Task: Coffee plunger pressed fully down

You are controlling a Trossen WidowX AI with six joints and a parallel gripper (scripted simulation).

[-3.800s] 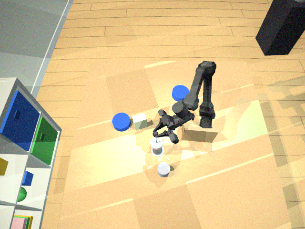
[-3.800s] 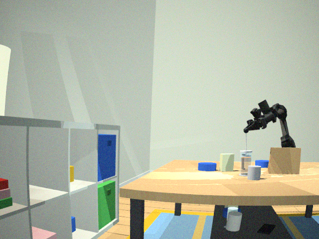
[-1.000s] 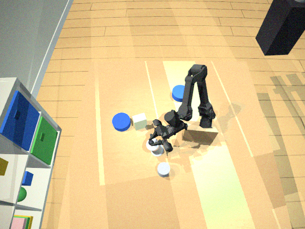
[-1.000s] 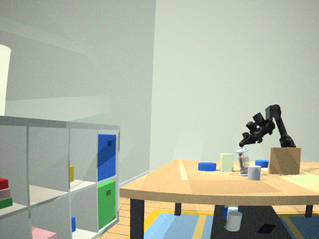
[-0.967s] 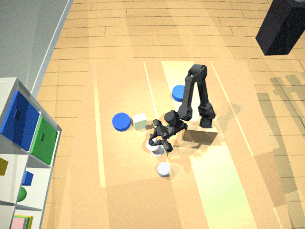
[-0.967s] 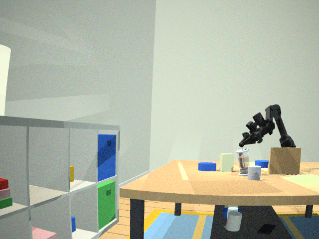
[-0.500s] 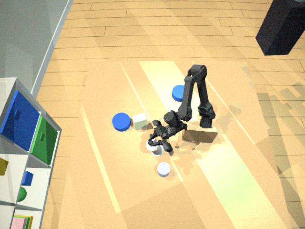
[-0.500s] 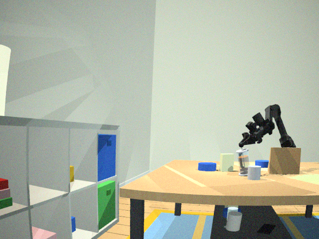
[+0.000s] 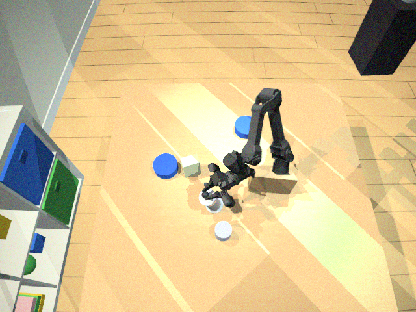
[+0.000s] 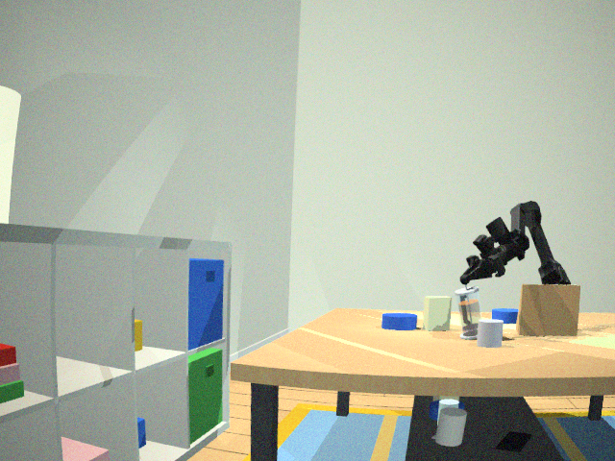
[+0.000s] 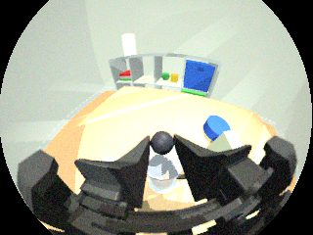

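The top camera is looking steeply down from high above the table [image 9: 141,255], taking in the whole arm [image 9: 259,141] and the shelf unit [image 9: 36,214]. The exterior camera is sitting low and far off beside that shelf unit [image 10: 113,337], facing the table edge [image 10: 422,381] and arm [image 10: 526,243]. The wrist fisheye is peering close between the gripper [image 11: 163,157] fingers toward the shelf unit [image 11: 163,73].
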